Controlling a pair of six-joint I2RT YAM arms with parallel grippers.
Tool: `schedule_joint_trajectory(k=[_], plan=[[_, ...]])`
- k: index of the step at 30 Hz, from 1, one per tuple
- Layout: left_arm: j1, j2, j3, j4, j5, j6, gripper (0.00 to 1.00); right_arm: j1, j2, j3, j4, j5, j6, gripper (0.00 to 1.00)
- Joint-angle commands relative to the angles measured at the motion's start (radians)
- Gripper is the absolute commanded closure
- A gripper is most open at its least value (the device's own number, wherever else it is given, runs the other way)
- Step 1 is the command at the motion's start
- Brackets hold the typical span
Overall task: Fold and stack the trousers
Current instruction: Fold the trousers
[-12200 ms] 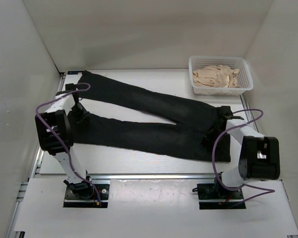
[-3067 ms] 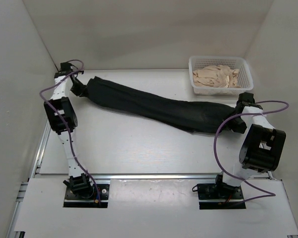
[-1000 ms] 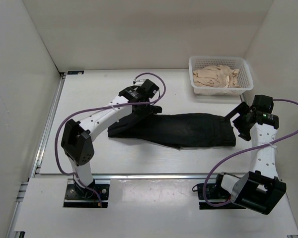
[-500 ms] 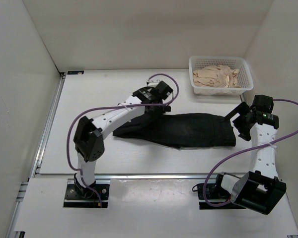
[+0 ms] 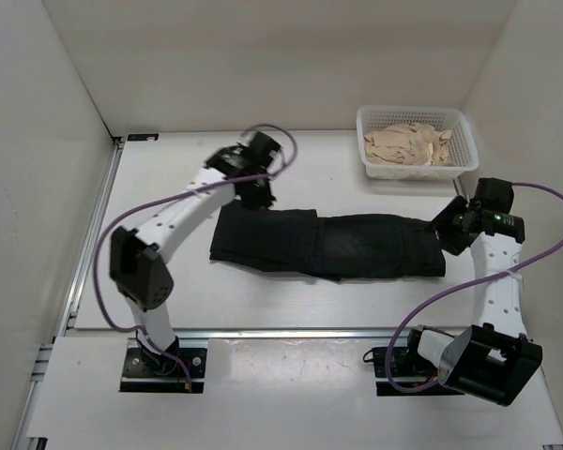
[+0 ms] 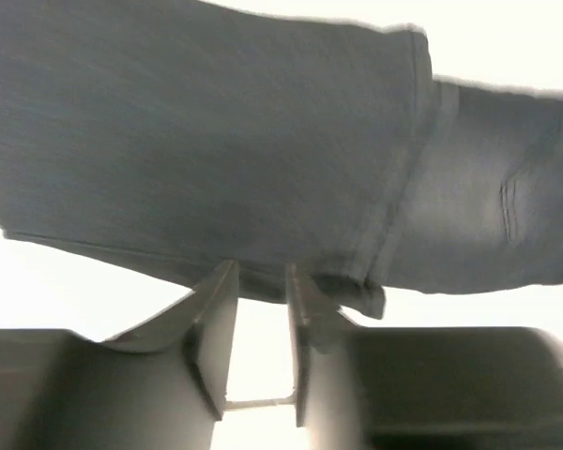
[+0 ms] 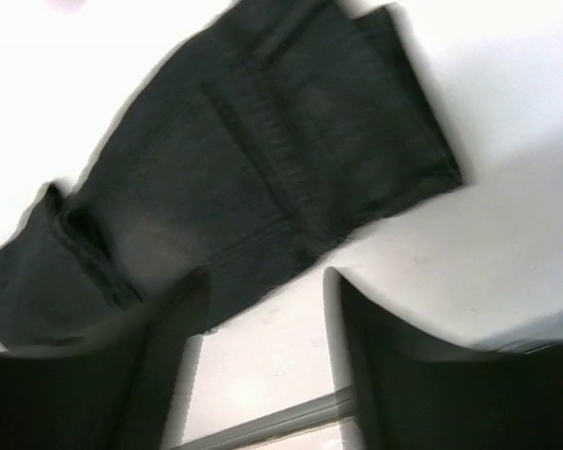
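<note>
- The trousers [image 5: 357, 246] lay folded in 1 long dark band across the middle of the table [image 5: 169, 281], running left to right and flat on the surface.
- Over the band's left part a 2nd layer of cloth lay doubled, and its hemmed edge crossed the width of the band.
- The left gripper [image 5: 260, 194] hung at the far left corner of the trousers. In the left wrist view its 2 fingers [image 6: 216, 328] stood a narrow slit apart with only bare table between them, gripping nothing.
- The right gripper [image 5: 448, 232] was at the band's right end. In the right wrist view its fingers [image 7: 174, 347] were spread wide and empty, with the dark cloth lying beyond their tips.
- Whether either gripper touched the cloth could not be told.
- A white basket [image 5: 418, 171] stood at the far right of the table, apart from the trousers, holding a beige cloth pile [image 5: 411, 142].
</note>
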Motion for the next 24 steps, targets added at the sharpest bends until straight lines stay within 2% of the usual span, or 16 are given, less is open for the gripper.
schedule_joint_trajectory(k=[1, 2, 3, 4, 7, 9, 12, 14, 17, 20, 22, 24], plan=[[0.151, -0.152, -0.045, -0.019, -0.045, 0.050, 0.72, 0.080, -0.002, 0.002, 0.088, -0.165, -0.077, 0.49], [0.183, -0.175, -0.103, -0.009, -0.045, 0.050, 0.82, 0.123, 0.033, 0.002, 0.108, -0.202, -0.077, 0.59], [0.215, -0.186, -0.132, -0.009, -0.045, 0.062, 0.87, 0.176, 0.064, 0.017, 0.121, -0.234, -0.089, 0.65], [0.280, -0.195, -0.161, 0.006, -0.033, 0.077, 0.88, 0.303, 0.148, 0.061, 0.121, -0.235, -0.102, 0.66], [0.370, -0.226, -0.270, 0.053, 0.007, 0.090, 0.87, 0.540, 0.323, 0.134, 0.136, -0.282, -0.102, 0.64], [0.433, -0.226, -0.328, 0.075, 0.029, 0.104, 0.85, 0.693, 0.386, 0.200, 0.160, -0.252, -0.102, 0.64], [0.501, -0.235, -0.391, 0.107, 0.081, 0.113, 0.85, 0.827, 0.509, 0.290, 0.182, -0.204, -0.090, 0.82], [0.541, -0.235, -0.418, 0.116, 0.116, 0.113, 0.85, 0.858, 0.601, 0.324, 0.200, -0.213, -0.079, 0.90], [0.556, -0.257, -0.448, 0.139, 0.145, 0.113, 0.86, 0.905, 0.712, 0.342, 0.211, -0.235, -0.068, 0.92], [0.576, -0.268, -0.448, 0.139, 0.154, 0.113, 0.86, 0.953, 0.799, 0.320, 0.211, -0.171, -0.042, 0.95], [0.589, -0.281, -0.458, 0.139, 0.154, 0.122, 0.86, 0.953, 0.850, 0.295, 0.211, -0.111, -0.022, 1.00], [0.614, -0.281, -0.467, 0.139, 0.154, 0.122, 0.86, 0.953, 0.861, 0.264, 0.211, -0.062, -0.001, 1.00]])
